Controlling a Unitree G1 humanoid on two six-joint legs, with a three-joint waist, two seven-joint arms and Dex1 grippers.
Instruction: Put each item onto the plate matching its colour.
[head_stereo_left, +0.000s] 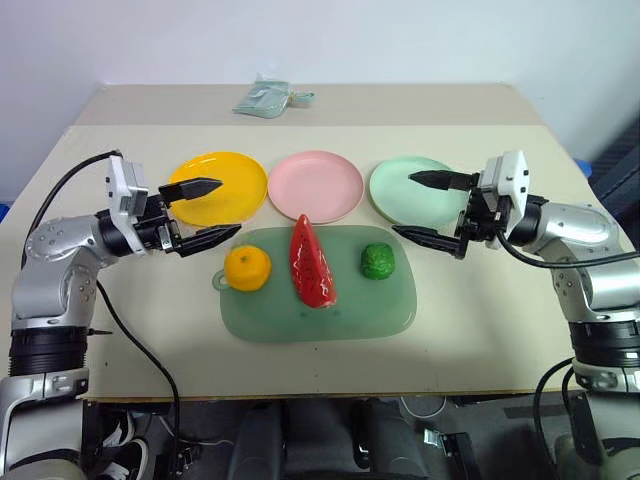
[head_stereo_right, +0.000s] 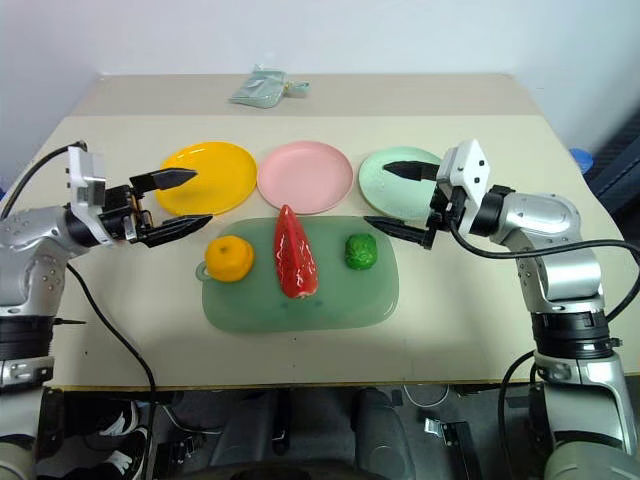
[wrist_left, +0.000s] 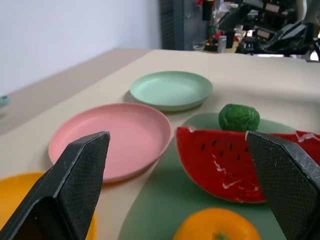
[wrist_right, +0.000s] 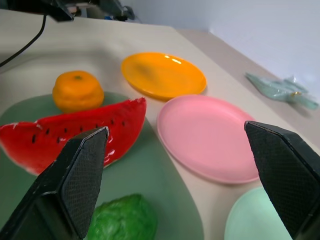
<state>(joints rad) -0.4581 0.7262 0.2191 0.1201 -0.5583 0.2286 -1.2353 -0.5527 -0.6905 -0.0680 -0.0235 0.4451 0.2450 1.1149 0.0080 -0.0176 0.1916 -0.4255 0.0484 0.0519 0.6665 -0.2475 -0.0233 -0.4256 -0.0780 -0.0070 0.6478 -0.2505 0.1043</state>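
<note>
Left eye view: both end effectors, left (head_stereo_left: 203, 213) and right (head_stereo_left: 430, 207), gape empty. Orange (head_stereo_left: 247, 268), at tray's (head_stereo_left: 390, 315) 9 o'clock, looks light, rigid, smooth; pinch across its middle.

We count three round plates: one yellow-orange plate (head_stereo_left: 218, 186), one pink plate (head_stereo_left: 316, 185), one mint green plate (head_stereo_left: 412, 190). One large green tray (head_stereo_left: 390, 310). Three toy foods, all on the tray: one orange fruit (head_stereo_left: 247, 268), one red watermelon slice (head_stereo_left: 312, 261), one bumpy green ball (head_stereo_left: 377, 261). One pale green packet (head_stereo_left: 268, 98) near the desk's far edge. Two robot hands: left hand (head_stereo_left: 204, 212) and right hand (head_stereo_left: 428, 207), two black fingers each, both spread with nothing between them. One desk (head_stereo_left: 120, 340).
</note>
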